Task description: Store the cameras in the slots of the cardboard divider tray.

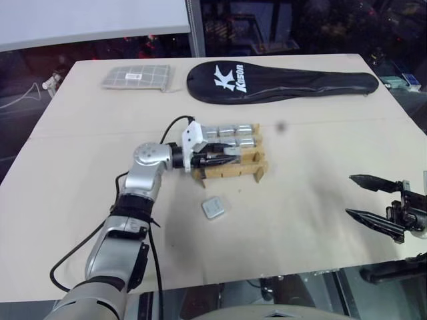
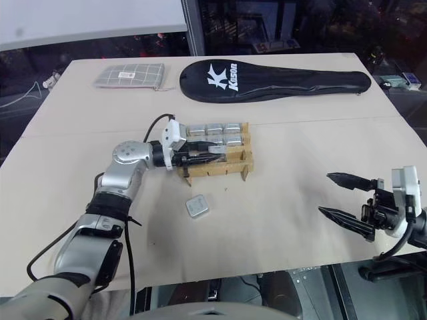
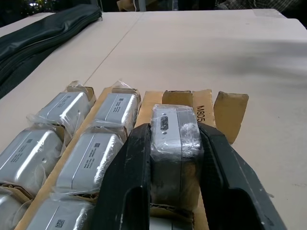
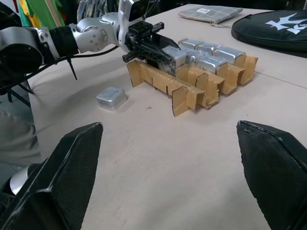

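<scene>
The tray [image 1: 230,170] stood near the middle of the tabletop [image 1: 313,193], with the left gripper [image 3: 175,158] reaching over its near row. In the left wrist view the two black fingers [image 3: 127,182] flanked one upright camera [image 3: 170,143] sitting in a near-row slot; both appeared to touch its sides, but whether they pressed it or had begun to release could not be told. The lower part of this camera was hidden by the fingers and the cardboard wall.

The two farther rows held wrapped cameras [image 3: 112,112] — the plastic film and the tray walls covered much of each, and the nearest ones were cut off at the picture edge, so an exact count was not possible. One loose camera [image 1: 213,208] lay flat on the tabletop just in front of the tray, apart from it.

The right gripper [image 2: 347,203] hovered over the tabletop's right side, well apart from the tray, jaws spread wide with nothing between them.

At the far edge lay a black case [image 1: 280,81] and a checked pouch [image 1: 137,77] — neither touching the tray.
</scene>
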